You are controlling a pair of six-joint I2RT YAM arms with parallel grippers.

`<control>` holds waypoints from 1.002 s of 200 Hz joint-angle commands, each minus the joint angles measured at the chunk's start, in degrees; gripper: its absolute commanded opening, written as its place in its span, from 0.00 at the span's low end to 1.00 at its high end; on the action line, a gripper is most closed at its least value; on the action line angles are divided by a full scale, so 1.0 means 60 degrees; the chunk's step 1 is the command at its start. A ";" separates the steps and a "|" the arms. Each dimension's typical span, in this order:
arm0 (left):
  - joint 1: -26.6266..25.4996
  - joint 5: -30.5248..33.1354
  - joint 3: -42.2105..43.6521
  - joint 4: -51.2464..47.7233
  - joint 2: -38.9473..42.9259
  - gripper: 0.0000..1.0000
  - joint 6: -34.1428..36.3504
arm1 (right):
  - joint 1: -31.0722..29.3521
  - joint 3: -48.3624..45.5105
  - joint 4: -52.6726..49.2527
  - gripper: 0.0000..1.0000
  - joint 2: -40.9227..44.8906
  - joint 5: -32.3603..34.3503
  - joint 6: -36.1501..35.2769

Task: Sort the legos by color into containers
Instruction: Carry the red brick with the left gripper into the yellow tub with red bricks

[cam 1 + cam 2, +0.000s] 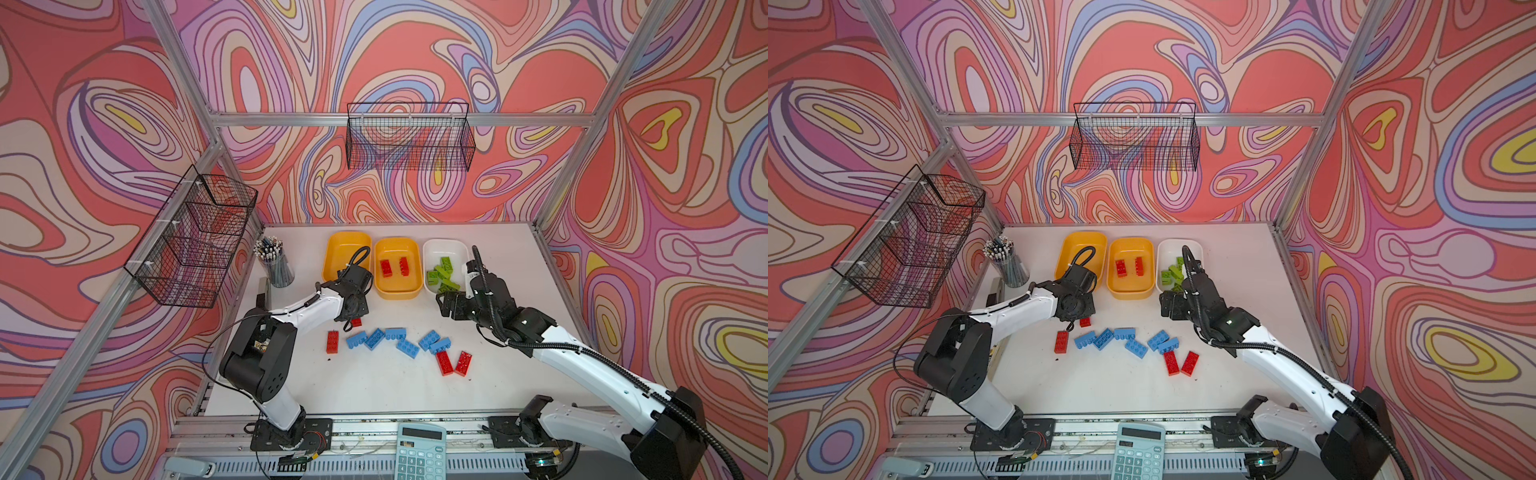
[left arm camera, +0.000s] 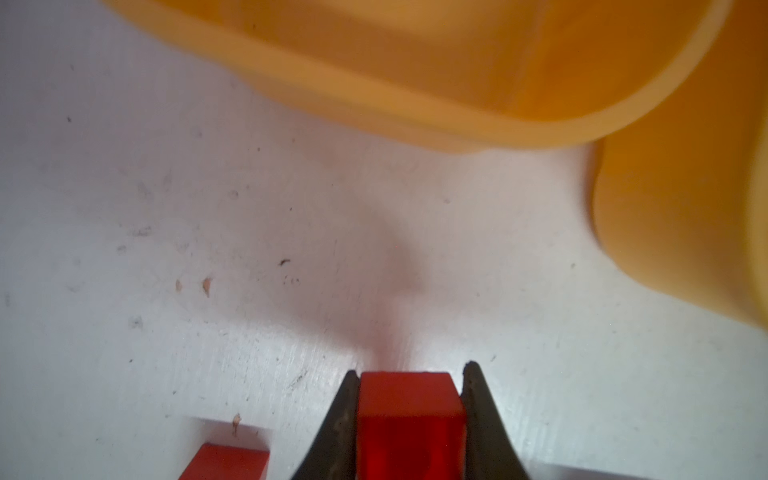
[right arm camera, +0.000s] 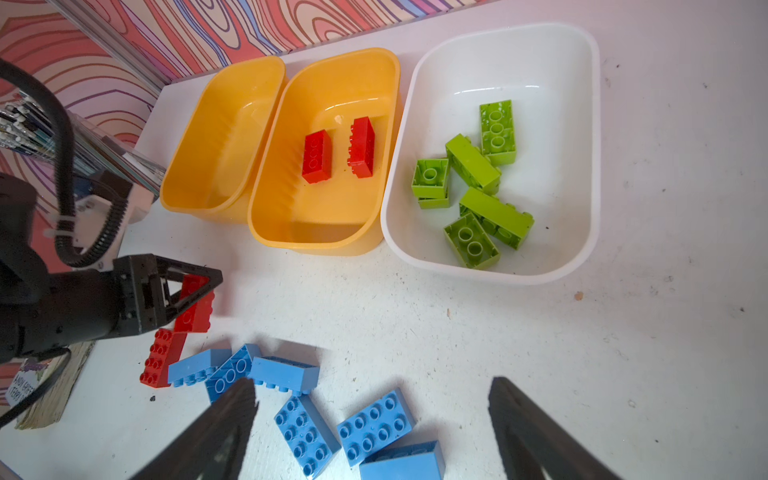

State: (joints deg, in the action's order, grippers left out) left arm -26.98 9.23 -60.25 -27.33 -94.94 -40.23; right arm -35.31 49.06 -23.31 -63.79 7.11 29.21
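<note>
The left hand (image 2: 410, 368) has its jaws narrowed onto a red lego (image 2: 409, 415), just in front of the left yellow tray (image 1: 343, 249). The right hand (image 3: 371, 384) hangs wide open, holding nothing, over the counter (image 1: 374, 390) between the white tray (image 1: 444, 247) and the blue legos (image 1: 395, 333). The three trays stand in a row along the counter's far edge. The middle yellow tray (image 1: 397, 294) holds two red legos (image 1: 385, 267), and the white tray holds the green legos (image 1: 442, 272). Six blue legos lie strewn mid-counter. One loose red lego (image 1: 332, 341) lies at their left end and two more (image 1: 444, 363) at their right.
</note>
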 commanded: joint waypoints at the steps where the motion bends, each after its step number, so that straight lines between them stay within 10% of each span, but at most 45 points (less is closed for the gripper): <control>1: -0.0045 0.0148 -0.0735 -0.0642 -0.0111 0.24 0.0305 | -0.0018 0.0084 -0.0185 0.93 0.0209 0.0229 -0.0041; 155: -0.0850 -0.0627 -0.7163 -0.1539 -0.4142 0.25 0.0905 | -0.0006 0.0203 -0.0551 0.93 0.0330 0.0534 -0.0079; 200: -0.0850 -0.1137 -0.8240 -0.1770 -0.5130 0.61 0.0875 | -0.0007 0.0282 -0.0730 0.93 0.0522 0.0616 -0.0107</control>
State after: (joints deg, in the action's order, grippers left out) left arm -31.94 4.47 -106.24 -34.74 -123.70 -35.09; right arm -35.31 49.60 -26.04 -62.11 9.50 29.02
